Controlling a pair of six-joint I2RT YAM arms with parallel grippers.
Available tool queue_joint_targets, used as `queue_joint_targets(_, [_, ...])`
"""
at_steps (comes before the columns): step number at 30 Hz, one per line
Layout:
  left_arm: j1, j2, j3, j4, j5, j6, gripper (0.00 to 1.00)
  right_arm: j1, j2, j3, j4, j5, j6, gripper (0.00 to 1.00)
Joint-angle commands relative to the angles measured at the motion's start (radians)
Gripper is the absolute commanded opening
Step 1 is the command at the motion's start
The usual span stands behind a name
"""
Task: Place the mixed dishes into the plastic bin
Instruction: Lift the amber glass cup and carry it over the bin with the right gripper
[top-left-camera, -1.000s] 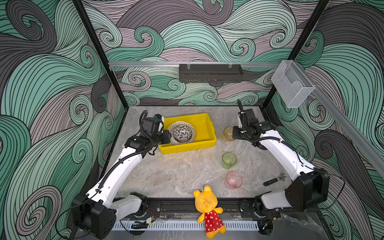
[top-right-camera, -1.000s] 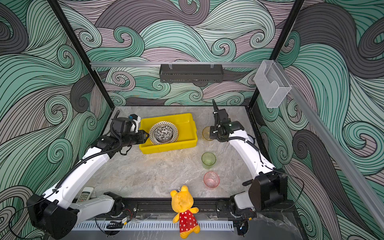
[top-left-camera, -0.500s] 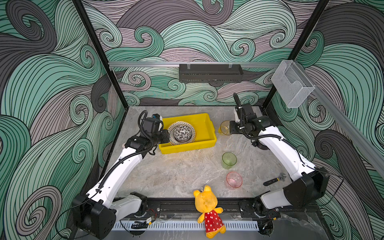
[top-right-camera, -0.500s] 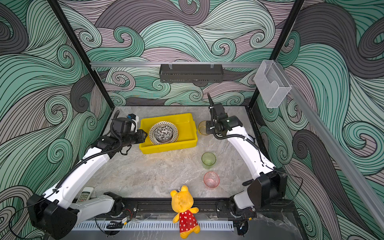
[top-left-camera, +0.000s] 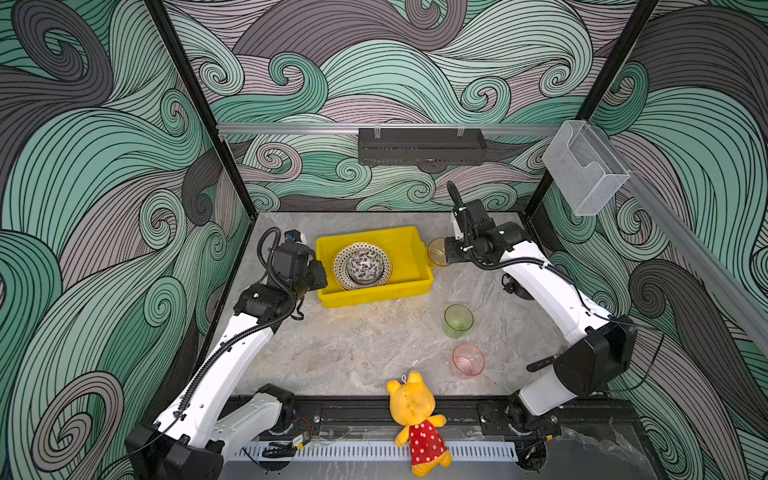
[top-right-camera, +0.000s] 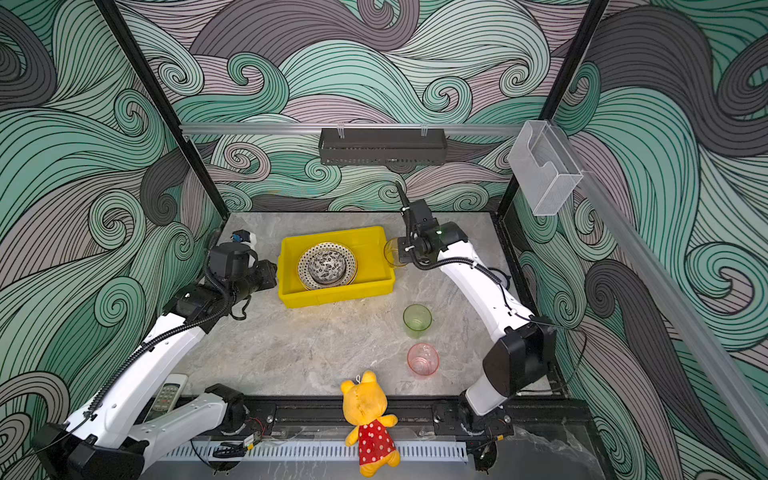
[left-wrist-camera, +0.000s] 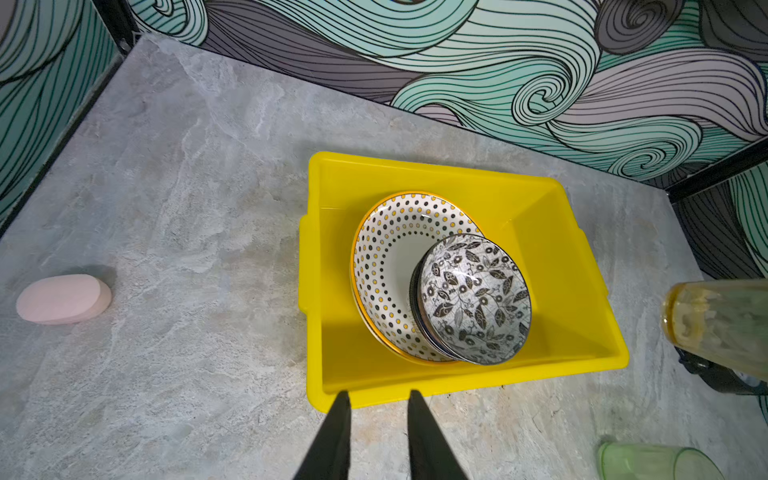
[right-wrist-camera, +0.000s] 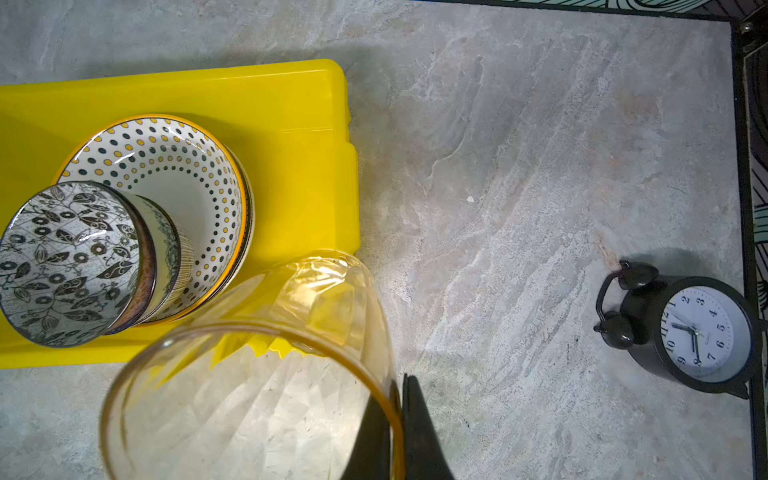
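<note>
Beside the bin (top-left-camera: 405, 249), my right gripper (right-wrist-camera: 397, 388) pinches the amber cup (top-left-camera: 435, 252) by its rim while my left gripper (left-wrist-camera: 379, 392) hangs parted.

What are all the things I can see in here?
plastic bin: 1, yellow, back of table
plates: stack, dotted on top, inside bin
bowls: stack, leafy black-white on top, on plates
amber cup: 1, amber, held at bin's right end
green cup: 1, green, right of centre
pink cup: 1, pink, nearer front
plush bear: 1, yellow, front edge
alarm clock: 1, black, table's right side
oval block: 1, pink, on table
remote: 1, white, front left
rack: 1, black, back wall
clear box: 1, clear, right post
left gripper: open, empty, at bin's left end
right gripper: shut on amber cup
</note>
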Motion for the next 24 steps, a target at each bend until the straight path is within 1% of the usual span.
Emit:
queue_joint_targets(1, [0.011,-0.014,-0.012,-0.030,-0.028,-0.020,0.27,0.014,0.014,0.045,-0.012,0.009,-0.017,0.00])
queue_joint_targets(5, [0.014,-0.019,-0.016,-0.036,-0.015,-0.022,0.27,0.028,0.037,0.062,-0.012,0.007,-0.015,0.00])
queue_joint_targets(13, [0.020,-0.035,-0.018,-0.045,-0.023,-0.026,0.27,0.053,0.084,0.080,-0.010,-0.002,0.004,0.00])
queue_joint_targets(24, [0.024,-0.034,-0.016,-0.062,-0.015,-0.029,0.26,0.086,0.200,0.133,-0.008,0.007,0.002,0.00])
